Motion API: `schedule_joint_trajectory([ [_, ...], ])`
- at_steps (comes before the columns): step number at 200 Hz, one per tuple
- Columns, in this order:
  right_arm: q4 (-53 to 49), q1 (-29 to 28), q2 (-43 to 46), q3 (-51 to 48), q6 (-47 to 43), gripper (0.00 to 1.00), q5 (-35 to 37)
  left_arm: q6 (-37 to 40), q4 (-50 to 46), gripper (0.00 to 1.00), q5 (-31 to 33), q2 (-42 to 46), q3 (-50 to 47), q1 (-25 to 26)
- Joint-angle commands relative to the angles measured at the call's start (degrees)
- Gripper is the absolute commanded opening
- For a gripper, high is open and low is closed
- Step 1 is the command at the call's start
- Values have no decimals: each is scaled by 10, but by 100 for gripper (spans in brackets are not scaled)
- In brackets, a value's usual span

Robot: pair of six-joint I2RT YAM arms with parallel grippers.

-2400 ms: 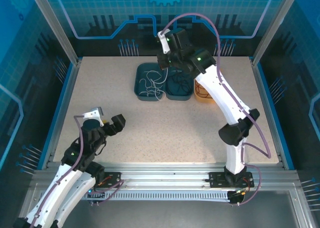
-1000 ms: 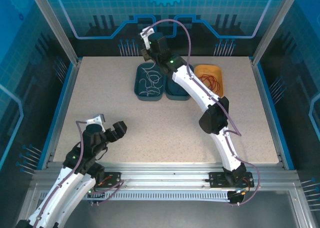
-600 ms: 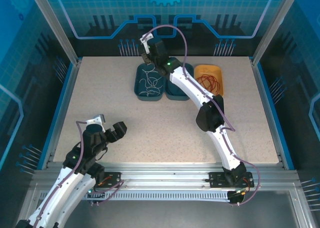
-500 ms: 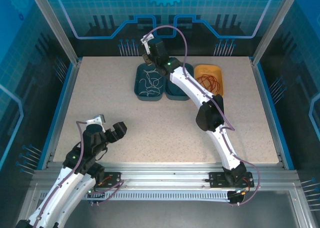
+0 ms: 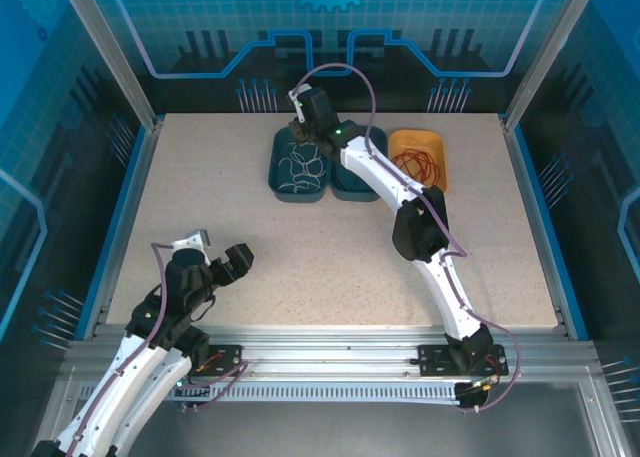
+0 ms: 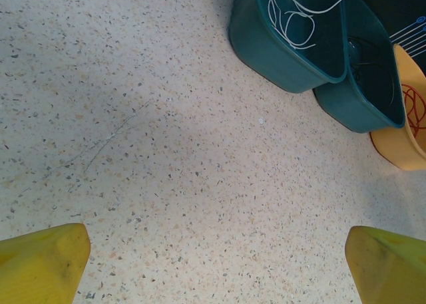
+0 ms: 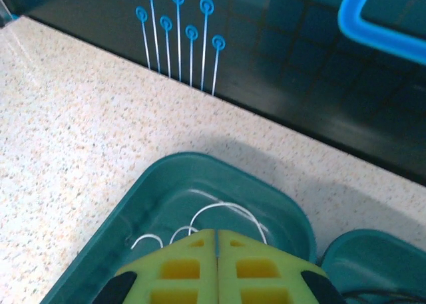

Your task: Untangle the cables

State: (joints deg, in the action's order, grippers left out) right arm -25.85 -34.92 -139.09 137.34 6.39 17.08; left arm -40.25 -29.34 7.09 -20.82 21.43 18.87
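Left teal tray (image 5: 272,172): white cable (image 5: 300,164), loose tangled loops on floor. Orange tray (image 5: 418,133): red cable (image 5: 415,163), coiled. Middle teal tray (image 6: 346,111): black cable (image 6: 361,51), faint dark strands, shape unclear.

Top looks down from behind; left wrist faces distant trays (image 6: 286,64); right wrist close over left tray (image 7: 200,160), shared by all

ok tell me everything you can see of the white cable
The white cable is a thin, flexible wire lying in loose, overlapping loops on the floor of the leftmost teal tray, at the far side of the table. The shut right gripper hangs right over its far loops; whether it pinches a strand cannot be told.
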Motion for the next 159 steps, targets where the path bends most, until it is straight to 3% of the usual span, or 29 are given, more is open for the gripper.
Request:
schedule_joint_trajectory([
  [1,-42,2,-4,-4,42,7,-28,-5,-3,99,3,6,-1,-3],
  [49,-67,3,8,-29,70,23,-61,-2,-12,99,3,7,6,-2],
  [94,-79,3,28,-49,93,26,-101,-4,-12,99,5,7,7,-2],
  [159,-92,0,111,-120,103,49,-98,-1,-13,99,9,6,11,-2],
])
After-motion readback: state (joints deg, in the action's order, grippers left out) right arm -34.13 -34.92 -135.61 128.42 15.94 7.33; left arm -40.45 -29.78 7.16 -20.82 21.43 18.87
